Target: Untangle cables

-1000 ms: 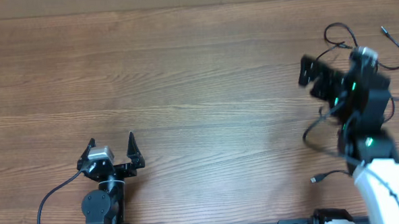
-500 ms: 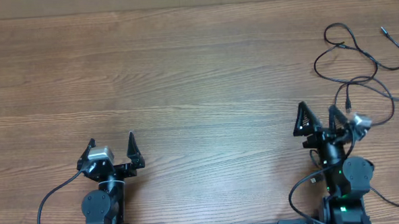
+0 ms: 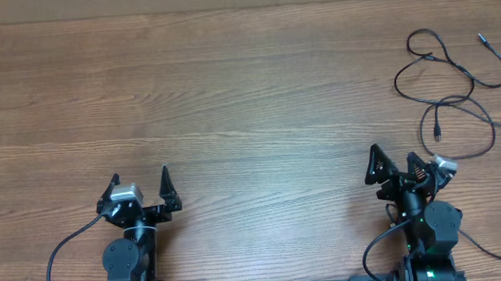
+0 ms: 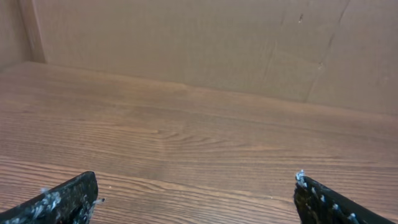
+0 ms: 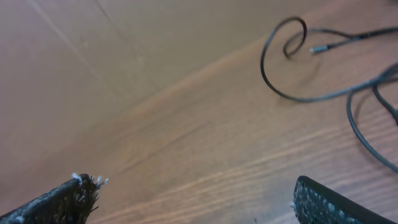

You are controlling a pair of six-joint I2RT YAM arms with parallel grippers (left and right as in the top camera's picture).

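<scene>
Both end effectors are wide apart with nothing between the fingers. The left end effector [image 3: 139, 173] is parked near its base at the lower left. The right end effector [image 3: 392, 153] is still moving at the lower right. The left wrist view shows just two dark fingertips over bare wood.

The cables [image 3: 437, 122] are up in the far right corner of the worktop [image 3: 248, 90], well apart from the left arm and nearer the right one. They look like loose loops crossing each other, with a small plug [image 3: 437, 136] pointing down toward the right arm. The right wrist view catches one curl of cable [image 5: 263, 65] and another metal tip [image 5: 317, 48].

Stuff I'd worry about from here:
- The cords are super thin and lie flat on the wood, so a pinch could close on nothing or scrape the surface.
- Grabbing right at a crossing could catch two strands and pull the tangle tighter instead of opening it.
- The bunch runs right up to the right edge of the overhead view, so a sideways drag might pull it out of sight or off the worktop.
- The left arm has a long reach across. If both arms go in together, they could bump.
- The right arm's own thick lead [image 3: 370, 250] is black too, so don't mistake it for a target.
</scene>
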